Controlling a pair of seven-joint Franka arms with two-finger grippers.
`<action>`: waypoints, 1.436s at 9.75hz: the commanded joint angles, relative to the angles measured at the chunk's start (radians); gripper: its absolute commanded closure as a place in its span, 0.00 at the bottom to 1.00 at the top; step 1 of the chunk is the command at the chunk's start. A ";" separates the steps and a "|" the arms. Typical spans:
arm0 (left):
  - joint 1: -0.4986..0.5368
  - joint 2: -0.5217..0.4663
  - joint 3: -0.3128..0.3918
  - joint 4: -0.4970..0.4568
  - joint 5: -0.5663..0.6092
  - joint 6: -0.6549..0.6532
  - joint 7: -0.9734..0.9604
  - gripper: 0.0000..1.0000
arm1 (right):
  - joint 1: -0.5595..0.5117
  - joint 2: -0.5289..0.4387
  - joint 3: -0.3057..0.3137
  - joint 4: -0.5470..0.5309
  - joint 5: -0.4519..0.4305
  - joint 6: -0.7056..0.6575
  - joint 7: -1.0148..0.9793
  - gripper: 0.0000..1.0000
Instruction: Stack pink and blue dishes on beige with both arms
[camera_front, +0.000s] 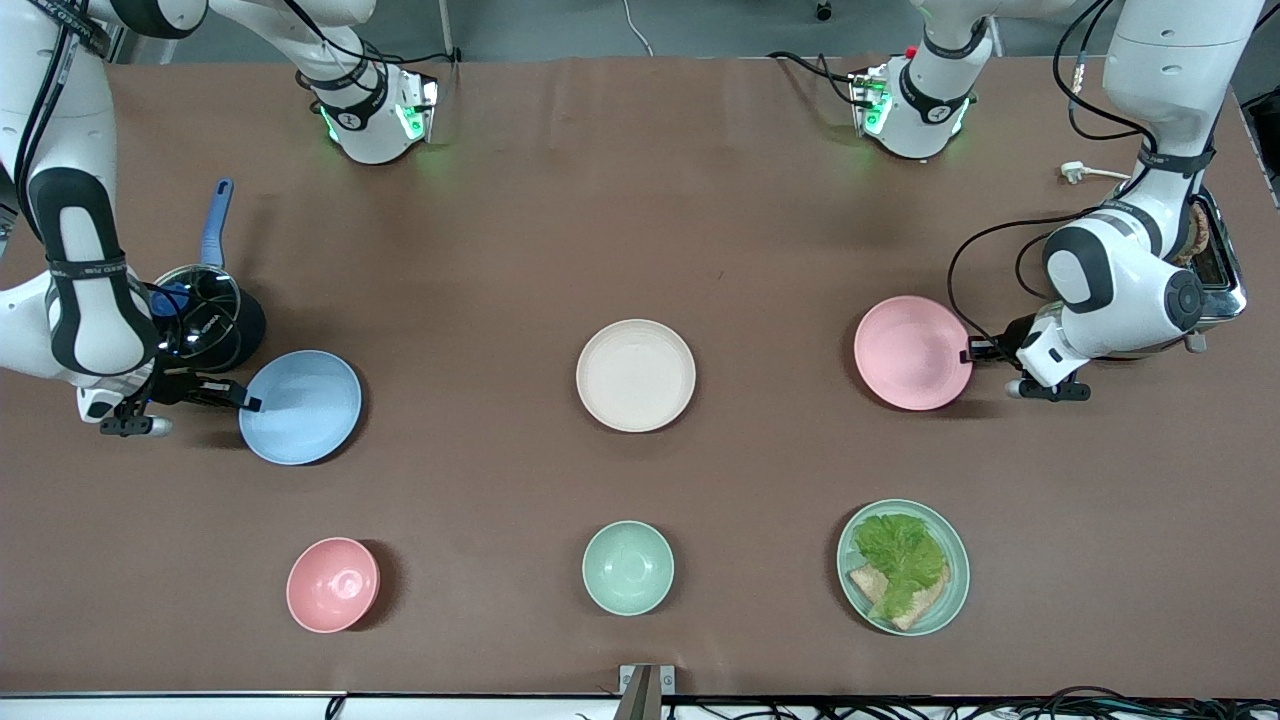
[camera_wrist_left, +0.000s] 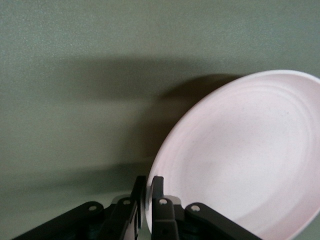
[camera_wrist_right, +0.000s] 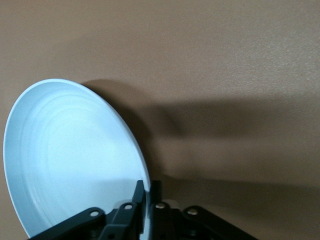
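Beige plate (camera_front: 636, 375): set at the middle of the table, bare; nothing is stacked on it yet.
Pink plate (camera_front: 912, 352): beside the beige plate, toward the left arm's end of the table, well apart from it. Its rim is clamped between the fingers of the left gripper (camera_front: 972, 350).
Blue plate (camera_front: 301, 406): toward the right arm's end, also well apart from the beige plate. Its rim is pinched by the right gripper (camera_front: 250, 402).
Progress: both grasps are judged made; both carries and both placements are left.
Front view only: the layout is given here, with a small pink bowl (camera_front: 333, 584), a mint bowl (camera_front: 628, 567) and a green plate with lettuce (camera_front: 903, 566) nearer the camera, and a dark pan with a blue handle (camera_front: 205, 300) near the right arm.
Wrist views only: the jaws are seen closed on each rim. The pink plate (camera_wrist_left: 245, 155) and the blue plate (camera_wrist_right: 75, 160) appear tilted, each casting a shadow on the table, so a lift off the surface is suggested; this cannot be told from the front.
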 joint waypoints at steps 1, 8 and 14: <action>0.000 -0.098 -0.028 -0.007 -0.024 -0.046 0.027 1.00 | 0.007 -0.019 -0.017 0.032 0.010 -0.072 0.043 0.99; 0.013 0.027 -0.555 0.169 0.140 0.047 -0.676 1.00 | 0.040 -0.297 0.108 0.212 -0.330 -0.419 0.656 0.99; -0.033 0.339 -0.781 0.372 0.705 0.165 -1.423 0.99 | 0.052 -0.387 0.470 0.137 -0.378 -0.344 1.118 0.99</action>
